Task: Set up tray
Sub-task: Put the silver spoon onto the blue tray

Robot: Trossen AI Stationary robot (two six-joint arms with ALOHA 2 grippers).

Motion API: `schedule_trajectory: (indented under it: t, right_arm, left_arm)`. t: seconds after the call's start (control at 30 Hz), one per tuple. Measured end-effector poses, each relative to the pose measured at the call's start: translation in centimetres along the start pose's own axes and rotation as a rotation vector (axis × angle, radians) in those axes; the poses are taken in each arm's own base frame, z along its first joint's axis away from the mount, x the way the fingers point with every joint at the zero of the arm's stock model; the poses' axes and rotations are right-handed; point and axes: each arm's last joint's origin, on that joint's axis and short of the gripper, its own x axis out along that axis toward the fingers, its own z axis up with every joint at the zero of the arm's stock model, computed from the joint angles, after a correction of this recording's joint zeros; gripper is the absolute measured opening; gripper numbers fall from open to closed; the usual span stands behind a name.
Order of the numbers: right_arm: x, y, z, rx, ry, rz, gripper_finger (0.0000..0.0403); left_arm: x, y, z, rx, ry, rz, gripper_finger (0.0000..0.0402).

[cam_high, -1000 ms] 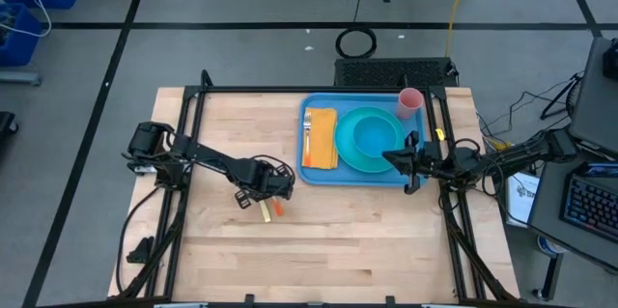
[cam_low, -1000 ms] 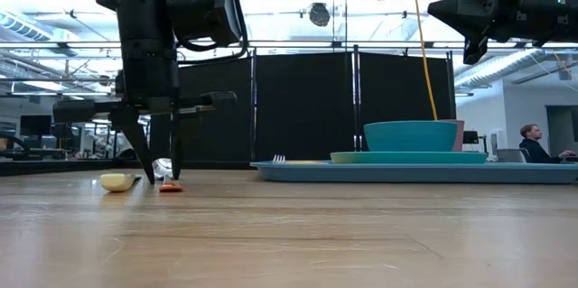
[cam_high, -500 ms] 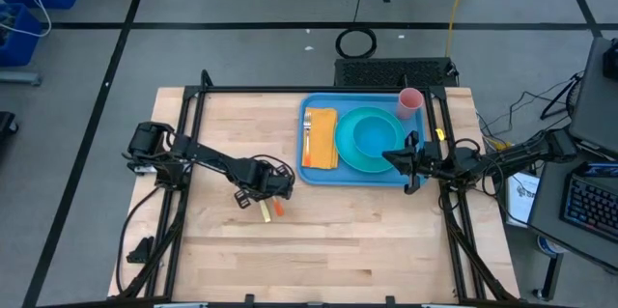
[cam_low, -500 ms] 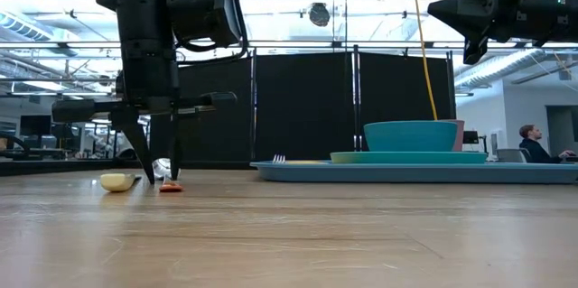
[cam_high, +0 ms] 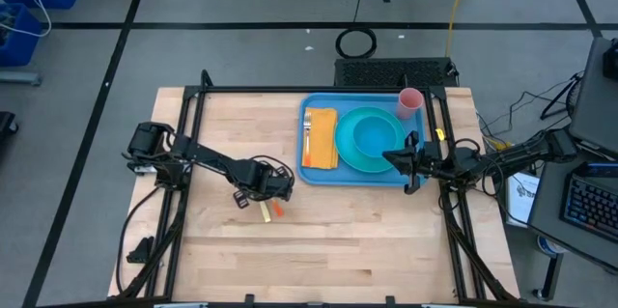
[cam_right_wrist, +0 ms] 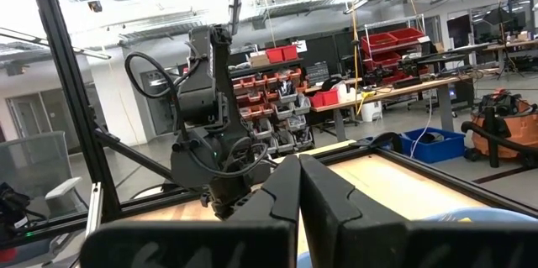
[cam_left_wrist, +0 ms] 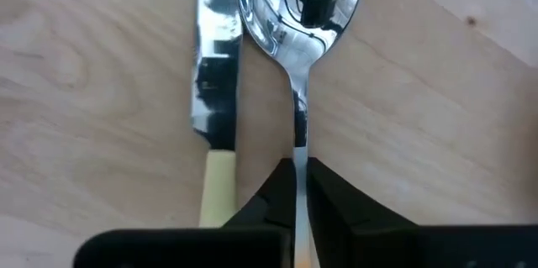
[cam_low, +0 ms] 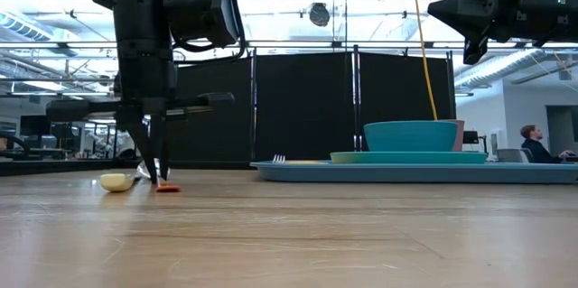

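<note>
The left gripper (cam_left_wrist: pixel 300 186) stands straight down on the pale wooden table (cam_high: pixel 319 240), its two dark fingers (cam_left_wrist: pixel 336 201) pinched on the thin stem of a shiny steel spoon (cam_left_wrist: pixel 296 16) that lies flat on the wood. Just beside the spoon, parallel to it, lies one steel knife with a cream handle (cam_left_wrist: pixel 215 108); the gap between the two is narrow. In the high view the cream handle and the spoon's orange handle end show just in front of this gripper, with bare wood stretching well beyond them to the table's near edge.

Close beside that gripper, toward the far right of the table, sits the large flat blue plastic tray with rounded corners (cam_high: pixel 311 175). It carries one orange napkin (cam_high: pixel 323 139) with one fork (cam_high: pixel 307 134) on it, one round turquoise plate (cam_high: pixel 345 149) and one turquoise bowl (cam_high: pixel 378 134) on that plate. One pink cup (cam_high: pixel 410 101) stands at the tray's far right corner.

The right gripper (cam_high: pixel 410 160) hovers above the tray's right rim, fingers pressed together, holding nothing.
</note>
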Motion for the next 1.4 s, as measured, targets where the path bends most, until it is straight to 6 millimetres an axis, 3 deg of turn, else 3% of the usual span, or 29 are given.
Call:
schedule_trajectory:
  t: [0.47,0.9,1.4]
  right_arm:
    - [0.0,0.0,0.0,0.0,0.0,0.0,0.0]
    - [0.0,0.0,0.0,0.0,0.0,0.0,0.0]
    - [0.0,0.0,0.0,0.0,0.0,0.0,0.0]
  left_arm:
    - [-0.5,-0.6,-0.2,0.02,-0.02,-0.018,0.0008]
    - [-2.1,-1.9,-0.3,0.042,-0.046,-0.04,0.0008]
    - [-5.2,-5.4,0.7,0.118,-0.108,-0.144,0.0008]
